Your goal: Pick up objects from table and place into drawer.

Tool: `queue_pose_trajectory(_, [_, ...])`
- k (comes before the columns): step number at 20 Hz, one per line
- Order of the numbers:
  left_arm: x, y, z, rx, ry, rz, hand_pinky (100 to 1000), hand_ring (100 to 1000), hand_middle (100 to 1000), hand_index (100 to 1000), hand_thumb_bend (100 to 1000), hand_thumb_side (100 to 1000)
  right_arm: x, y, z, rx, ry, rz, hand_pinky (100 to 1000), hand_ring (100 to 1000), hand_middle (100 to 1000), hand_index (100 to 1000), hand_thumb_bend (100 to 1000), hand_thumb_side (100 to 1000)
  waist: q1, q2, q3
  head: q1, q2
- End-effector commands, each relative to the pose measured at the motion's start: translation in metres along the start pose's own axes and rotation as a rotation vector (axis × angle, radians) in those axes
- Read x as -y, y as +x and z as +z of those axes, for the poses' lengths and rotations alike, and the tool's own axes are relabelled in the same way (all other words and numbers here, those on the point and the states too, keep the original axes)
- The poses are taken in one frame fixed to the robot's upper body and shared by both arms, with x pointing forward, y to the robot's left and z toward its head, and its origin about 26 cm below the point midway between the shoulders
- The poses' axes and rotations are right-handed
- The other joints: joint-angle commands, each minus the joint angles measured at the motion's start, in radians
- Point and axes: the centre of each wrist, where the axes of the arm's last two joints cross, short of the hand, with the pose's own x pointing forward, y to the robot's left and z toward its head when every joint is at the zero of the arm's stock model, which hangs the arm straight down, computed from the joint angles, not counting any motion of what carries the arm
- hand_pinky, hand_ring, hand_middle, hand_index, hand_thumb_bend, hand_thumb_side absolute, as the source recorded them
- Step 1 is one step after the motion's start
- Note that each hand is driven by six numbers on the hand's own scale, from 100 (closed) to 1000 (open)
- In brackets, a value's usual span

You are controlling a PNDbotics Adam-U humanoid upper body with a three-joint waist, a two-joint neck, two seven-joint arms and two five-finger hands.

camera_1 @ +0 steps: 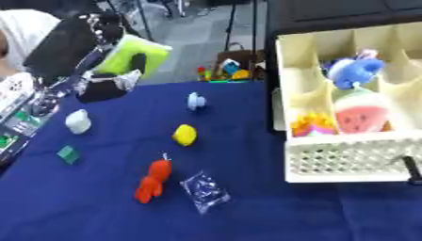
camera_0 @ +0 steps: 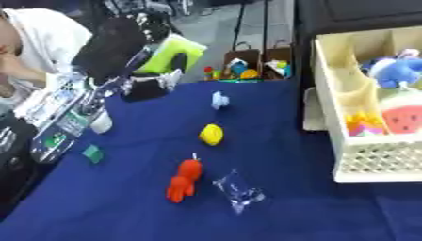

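Toys lie in a loose line down the middle of my blue table (camera_0: pixel 99 207): a small pale blue figure (camera_0: pixel 219 100) farthest from me, a yellow ball-like toy (camera_0: pixel 211 134) nearer, then an orange figure (camera_0: pixel 184 180) with a clear crinkled plastic packet (camera_0: pixel 238 191) just beside it on its right. A small green block (camera_0: pixel 93 153) sits apart near the table's left edge, and a white cup-shaped thing (camera_1: pixel 78 121) is further up that side. The cream drawer (camera_1: pixel 346 162) stands open at my right, with a blue plush toy (camera_1: pixel 354 71), a watermelon-slice toy (camera_1: pixel 361 117) and something orange and yellow (camera_1: pixel 309 126) in its compartments. My left hand (camera_1: pixel 105 84) hovers over the far left corner, well apart from the toys; I cannot tell how its fingers are set. A dark bit at the right edge (camera_1: pixel 411 170) may be my right hand
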Motion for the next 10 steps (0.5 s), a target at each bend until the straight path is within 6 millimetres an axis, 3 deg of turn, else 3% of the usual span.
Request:
queue_pose_trajectory(1, [-0.029, 0.008, -0.007, 0.061, 0.047, 0.0, 526, 713, 546, 675, 100, 373, 0.001, 0.002, -0.008, 0.025, -0.009, -0.012, 682, 661, 604, 751, 100, 888, -0.002, -0.037, 0.001, -0.002, 0.024])
queue_pose_trajectory(10, [-0.046, 0.02, -0.017, 0.15, 0.119, 0.086, 528, 710, 543, 673, 100, 395, 0.0, 0.002, -0.009, 0.015, -0.004, -0.023, 679, 659, 607, 750, 100, 887, 0.019, -0.08, -0.007, 0.012, 0.074])
